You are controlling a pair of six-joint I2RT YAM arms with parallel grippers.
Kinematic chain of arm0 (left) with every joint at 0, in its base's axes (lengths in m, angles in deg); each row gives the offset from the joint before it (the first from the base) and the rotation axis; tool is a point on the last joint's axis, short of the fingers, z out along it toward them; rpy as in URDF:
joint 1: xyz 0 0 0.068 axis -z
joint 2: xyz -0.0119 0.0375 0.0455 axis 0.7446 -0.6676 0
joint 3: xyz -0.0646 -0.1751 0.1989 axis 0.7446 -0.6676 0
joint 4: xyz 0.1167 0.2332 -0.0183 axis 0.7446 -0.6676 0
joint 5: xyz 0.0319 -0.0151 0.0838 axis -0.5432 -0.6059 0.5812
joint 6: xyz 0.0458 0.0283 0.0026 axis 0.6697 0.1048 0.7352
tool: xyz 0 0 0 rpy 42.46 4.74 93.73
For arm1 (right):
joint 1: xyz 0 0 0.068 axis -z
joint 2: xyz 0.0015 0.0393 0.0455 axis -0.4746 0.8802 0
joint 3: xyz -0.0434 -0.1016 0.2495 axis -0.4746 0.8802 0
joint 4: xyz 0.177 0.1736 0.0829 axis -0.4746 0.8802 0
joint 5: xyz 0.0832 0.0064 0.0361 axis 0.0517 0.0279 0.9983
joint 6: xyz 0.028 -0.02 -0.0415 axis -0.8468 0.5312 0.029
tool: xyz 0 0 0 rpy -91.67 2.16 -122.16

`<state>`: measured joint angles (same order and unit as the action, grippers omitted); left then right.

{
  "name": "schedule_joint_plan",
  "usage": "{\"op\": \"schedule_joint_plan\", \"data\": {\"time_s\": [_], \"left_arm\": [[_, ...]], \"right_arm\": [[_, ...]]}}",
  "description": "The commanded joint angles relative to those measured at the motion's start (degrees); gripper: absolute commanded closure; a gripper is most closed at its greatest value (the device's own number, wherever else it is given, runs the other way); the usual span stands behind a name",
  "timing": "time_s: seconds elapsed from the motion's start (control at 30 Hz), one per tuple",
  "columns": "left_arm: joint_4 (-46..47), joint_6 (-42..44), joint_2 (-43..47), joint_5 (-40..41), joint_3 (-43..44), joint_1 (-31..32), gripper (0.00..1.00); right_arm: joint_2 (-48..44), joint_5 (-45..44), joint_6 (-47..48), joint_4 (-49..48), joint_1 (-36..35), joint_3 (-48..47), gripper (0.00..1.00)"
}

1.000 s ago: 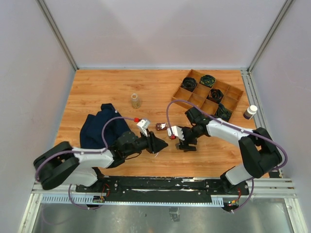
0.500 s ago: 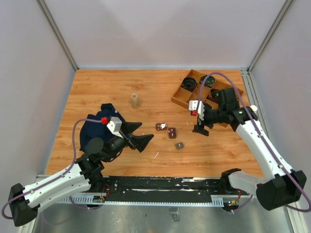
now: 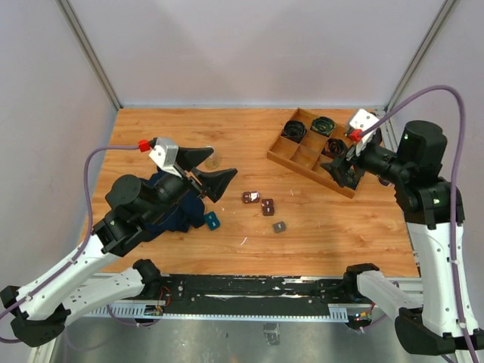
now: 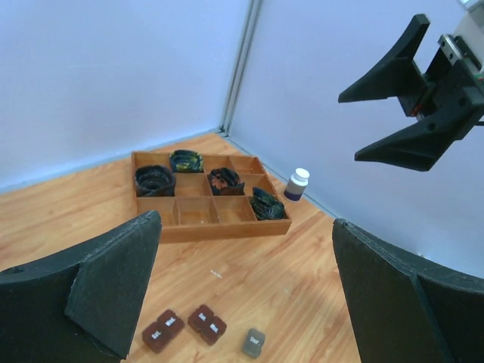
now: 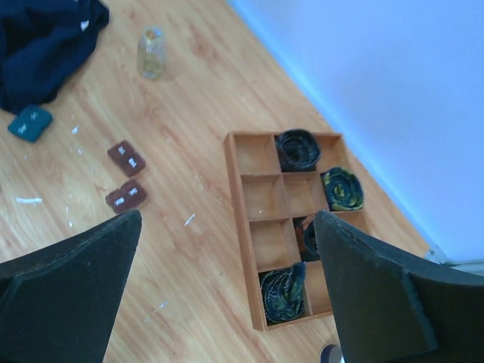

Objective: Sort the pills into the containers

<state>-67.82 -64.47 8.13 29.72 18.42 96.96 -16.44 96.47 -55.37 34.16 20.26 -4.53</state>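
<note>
Two dark-brown containers (image 3: 251, 197) (image 3: 267, 206) with pale marks lie side by side mid-table, also seen in the left wrist view (image 4: 162, 330) (image 4: 207, 324) and the right wrist view (image 5: 126, 158) (image 5: 126, 195). A few pale slivers (image 5: 189, 219) lie on the wood; I cannot tell whether they are pills. My left gripper (image 3: 225, 161) (image 4: 246, 219) hangs high, left of the containers, open and empty. My right gripper (image 3: 342, 172) (image 5: 227, 215) hovers high over the wooden tray's near edge, open and empty.
A wooden divided tray (image 3: 281, 149) (image 5: 240, 204) with rolled-up dark cloth strips sits back right. A grey box (image 3: 280, 226) and a teal box (image 3: 212, 221) lie near the containers. A dark blue cloth (image 3: 162, 212), a glass jar (image 5: 152, 53) and a white-capped bottle (image 4: 296, 184) also stand here.
Both arms have lifted up and away from the containers, left arm to the left, right arm toward the tray. Both grippers opened wide. The teal box now shows beside the cloth.
</note>
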Motion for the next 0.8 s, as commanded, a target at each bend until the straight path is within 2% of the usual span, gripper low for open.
{"op": "schedule_joint_plan", "data": {"time_s": [0.0, 0.13, 0.3, 0.43, 0.77], "left_arm": [[-6.42, 2.16, -2.42, -2.42, 7.48, -0.41, 0.01], [-8.48, 2.56, -4.03, -3.99, 13.19, -0.42, 0.01], [-10.31, 2.10, -5.10, -6.03, 16.79, -0.41, 0.01], [-10.54, 1.67, -4.46, -5.96, 16.22, -0.42, 0.01], [-11.74, 1.72, -2.61, -5.07, 15.05, -0.41, 0.01]], "right_arm": [[-0.30, -1.42, -8.76, 1.60, 0.61, -7.40, 0.02], [-0.14, -0.04, -13.84, 2.45, 0.65, -13.00, 0.02], [0.21, -8.97, -22.20, 0.74, 0.61, -16.64, 0.02], [0.38, -11.63, -23.84, 1.13, 0.64, -18.96, 0.02], [1.08, -9.89, -23.17, 2.66, 0.63, -21.29, 0.02]]}}
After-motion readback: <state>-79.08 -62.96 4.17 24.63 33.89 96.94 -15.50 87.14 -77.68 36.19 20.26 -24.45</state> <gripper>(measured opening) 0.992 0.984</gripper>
